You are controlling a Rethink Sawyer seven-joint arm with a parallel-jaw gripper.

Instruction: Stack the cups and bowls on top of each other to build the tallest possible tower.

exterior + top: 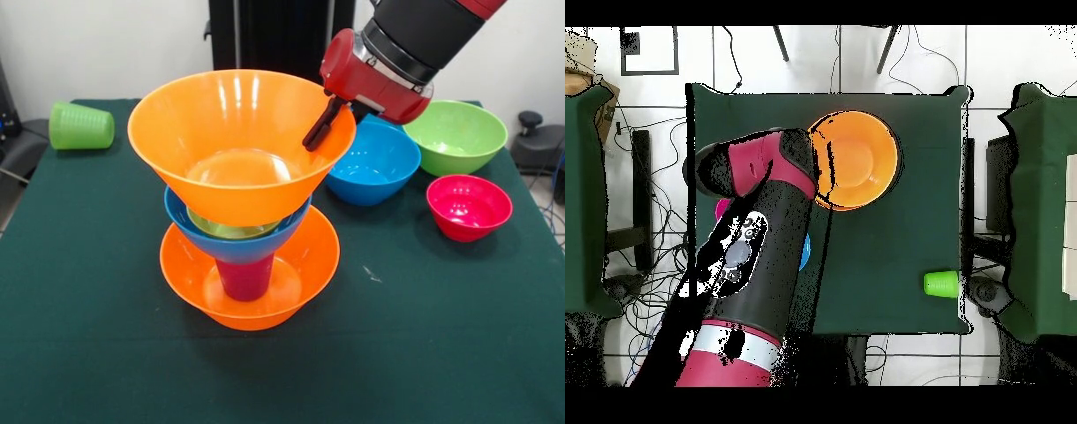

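On the green worktop, the gripper pinches the top orange bowl's rim, steadying it atop the tower (blue bowl waits just beside).

- You are looking at a table that is wearing a dark green cloth.
- A large orange bowl is sitting directly on it at the bottom of the tower.
- A blue bowl is resting behind and to the right of that in the front view.
- A lime green bowl is standing just beside the blue one.
- A small red-pink bowl is sitting nearer the right edge.
- A light green cup is lying on its side at the far left corner.
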